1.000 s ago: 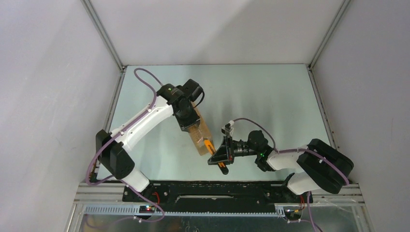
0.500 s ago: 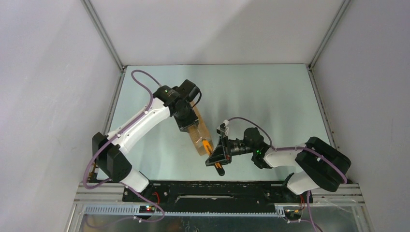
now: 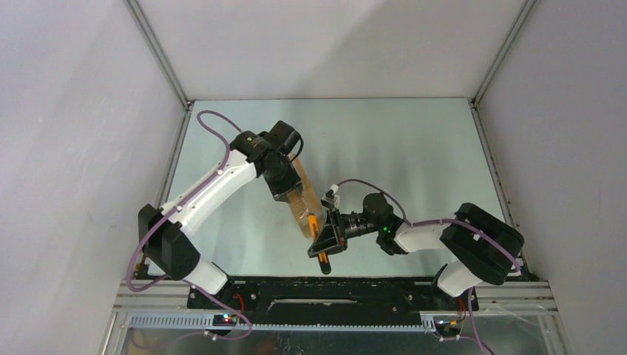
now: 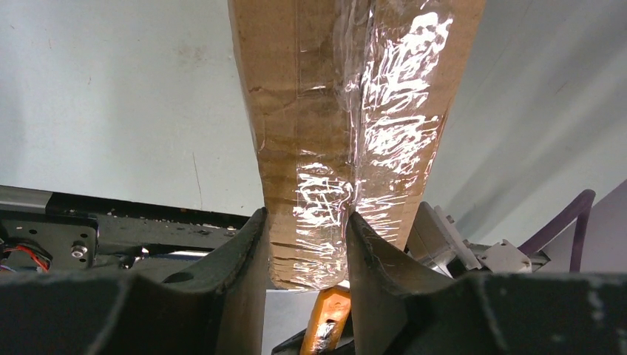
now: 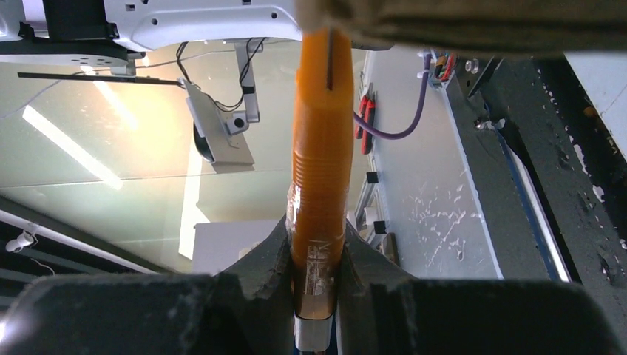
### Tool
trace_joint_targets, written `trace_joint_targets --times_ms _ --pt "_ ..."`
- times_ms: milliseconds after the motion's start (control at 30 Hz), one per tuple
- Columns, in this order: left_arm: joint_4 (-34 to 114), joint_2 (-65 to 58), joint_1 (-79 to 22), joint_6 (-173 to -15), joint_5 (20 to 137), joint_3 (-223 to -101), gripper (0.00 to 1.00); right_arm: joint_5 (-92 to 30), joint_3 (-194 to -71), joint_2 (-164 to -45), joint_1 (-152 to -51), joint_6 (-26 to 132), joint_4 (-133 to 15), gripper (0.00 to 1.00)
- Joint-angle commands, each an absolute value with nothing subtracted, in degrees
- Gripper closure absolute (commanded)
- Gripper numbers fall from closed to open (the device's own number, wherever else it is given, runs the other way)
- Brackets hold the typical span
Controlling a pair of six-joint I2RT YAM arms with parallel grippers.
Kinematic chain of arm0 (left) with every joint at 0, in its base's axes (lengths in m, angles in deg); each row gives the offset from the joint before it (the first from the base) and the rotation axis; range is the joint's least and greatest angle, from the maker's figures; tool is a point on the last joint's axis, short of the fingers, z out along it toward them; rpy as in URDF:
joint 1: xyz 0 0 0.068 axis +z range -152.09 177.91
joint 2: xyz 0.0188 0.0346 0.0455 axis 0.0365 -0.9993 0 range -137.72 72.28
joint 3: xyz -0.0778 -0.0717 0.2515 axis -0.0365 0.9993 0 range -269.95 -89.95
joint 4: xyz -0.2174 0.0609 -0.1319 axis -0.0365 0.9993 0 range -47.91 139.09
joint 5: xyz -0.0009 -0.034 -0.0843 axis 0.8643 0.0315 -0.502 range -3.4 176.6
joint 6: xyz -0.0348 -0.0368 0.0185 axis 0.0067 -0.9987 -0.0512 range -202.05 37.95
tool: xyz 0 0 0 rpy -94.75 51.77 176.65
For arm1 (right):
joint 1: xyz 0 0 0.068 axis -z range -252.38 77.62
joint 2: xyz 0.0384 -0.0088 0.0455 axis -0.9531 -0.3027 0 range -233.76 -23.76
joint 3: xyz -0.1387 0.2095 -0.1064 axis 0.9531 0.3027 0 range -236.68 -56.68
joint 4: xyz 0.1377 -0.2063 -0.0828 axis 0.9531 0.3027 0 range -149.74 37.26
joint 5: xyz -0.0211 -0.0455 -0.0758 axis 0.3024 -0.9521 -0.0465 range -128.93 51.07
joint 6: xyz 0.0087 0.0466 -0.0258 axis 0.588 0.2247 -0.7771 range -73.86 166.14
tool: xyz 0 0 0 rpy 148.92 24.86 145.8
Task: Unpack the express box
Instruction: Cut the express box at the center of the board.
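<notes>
express box: we saw the brown cardboard express box (image 3: 303, 198) left of centre over the table (image 3: 421, 155), its long side running away from the arms and its taped seam glinting in the left wrist view.
left gripper: the left gripper (image 4: 307, 248) pinched the box near its middle, one finger against each side.
right gripper: the right gripper (image 5: 316, 255) was clamped on the orange handle of the utility knife (image 5: 319, 148).
knife tip: it met the box's near end; we could not tell whether it had entered the cardboard.
</notes>
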State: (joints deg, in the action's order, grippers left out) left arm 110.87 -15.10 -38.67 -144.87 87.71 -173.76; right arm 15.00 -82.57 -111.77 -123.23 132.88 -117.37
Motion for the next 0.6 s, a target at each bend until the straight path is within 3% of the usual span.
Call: trace_joint_targets --times_ms 0,567 --pt "104.45 -17.18 -37.74 -147.21 84.90 -172.82 1.00 18.24 -85.20 -113.21 -126.13 134.28 -121.95 1.00" --pt "103.50 -18.71 -35.67 -148.61 83.00 -172.23 1.00 18.69 -88.58 -113.95 -130.02 132.63 -118.75 1.00"
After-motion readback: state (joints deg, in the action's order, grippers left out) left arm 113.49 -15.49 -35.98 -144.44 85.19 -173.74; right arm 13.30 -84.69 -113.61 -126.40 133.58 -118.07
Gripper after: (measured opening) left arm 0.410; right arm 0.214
